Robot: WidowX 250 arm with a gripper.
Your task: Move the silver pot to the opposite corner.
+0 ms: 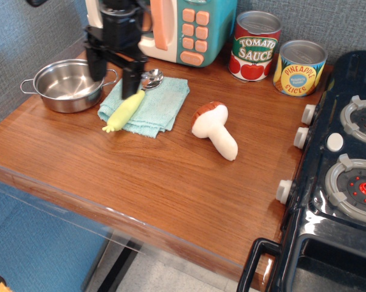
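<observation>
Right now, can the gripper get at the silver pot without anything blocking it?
Probably yes. The gripper hangs open over the pot's right handle, and the silver pot sits empty with nothing on top. The yellow-handled spoon and teal cloth lie just right of it, close but apparently not in the way.

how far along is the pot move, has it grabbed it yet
Nothing is done yet: the silver pot sits in the far left corner of the wooden table, empty and ungripped. In hand: the gripper hangs open over the pot's right handle, beside the cloth. Left: grasp, lift, and carry it to the opposite corner.
</observation>
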